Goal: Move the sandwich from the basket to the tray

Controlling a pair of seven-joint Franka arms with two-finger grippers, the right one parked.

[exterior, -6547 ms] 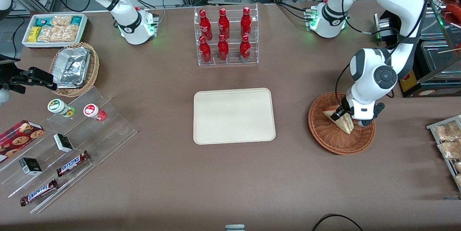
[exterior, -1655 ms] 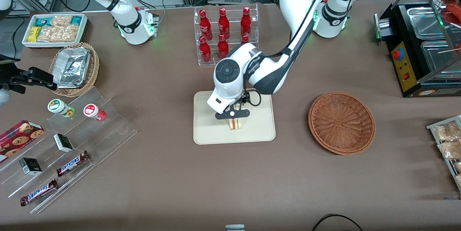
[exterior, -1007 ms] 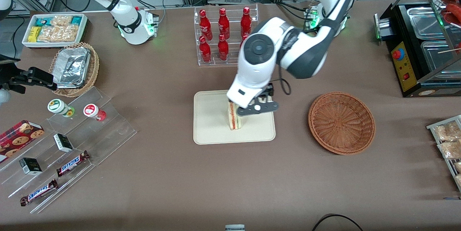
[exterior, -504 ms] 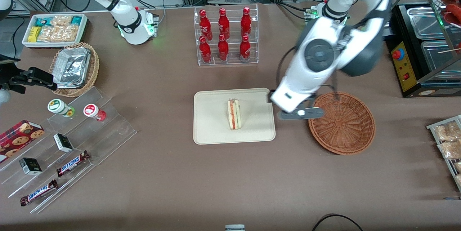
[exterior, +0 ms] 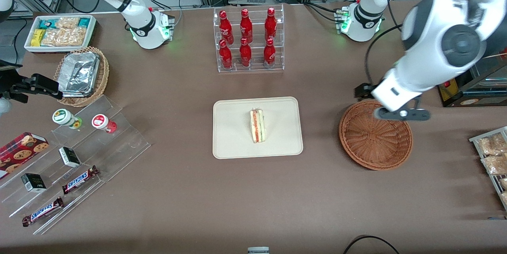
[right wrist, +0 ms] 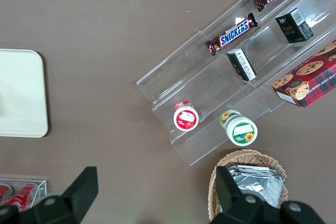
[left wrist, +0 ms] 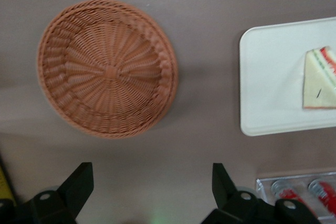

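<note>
Having left the sandwich (exterior: 257, 126) on the tray (exterior: 233, 143), the spread-open pincer (exterior: 401, 114) now hovers over the basket (exterior: 368, 155).

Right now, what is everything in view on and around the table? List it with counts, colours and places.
sandwich: one, beige bread with red and green filling, on the tray
tray: one, cream, mid-table
basket: one, reddish-brown wicker, nothing in it, toward the working arm's end
bottles: six, red, in a clear rack farther from the front camera than the tray
foil containers: silver, in a lighter wicker basket, toward the parked arm's end
white bin: one, holding snack packets, beside the foil containers
Snickers bars: two, brown, on clear stepped shelves
hand: one, black fingers, open, above the basket's rim
</note>
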